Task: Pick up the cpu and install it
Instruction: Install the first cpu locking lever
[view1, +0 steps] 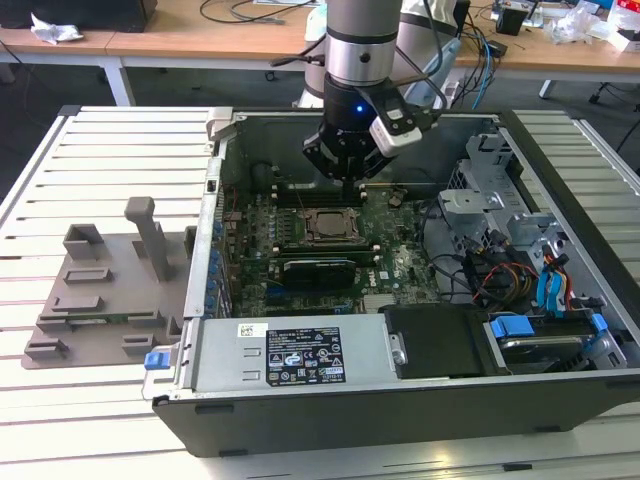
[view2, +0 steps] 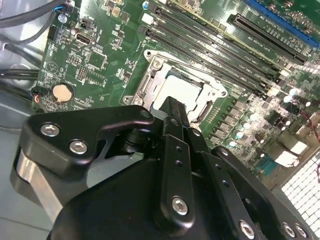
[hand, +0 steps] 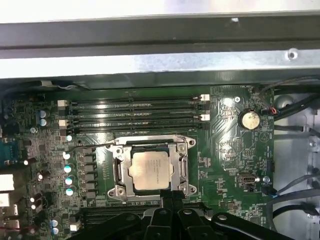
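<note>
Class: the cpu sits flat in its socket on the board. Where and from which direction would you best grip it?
Probably by two opposite thin edges, from straight above: the cpu lies flat inside the metal socket frame, so only its top and edges are exposed.

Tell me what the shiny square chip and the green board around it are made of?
The cpu looks topped with metal: its flat silver-grey face has a dull, brushed sheen and sits in the socket frame, which also looks like bare metal. The motherboard looks like hard green-coated board, slightly glossy, dotted with tiny soldered parts. The tool near it seems matte black metal, though possibly plastic.
</note>
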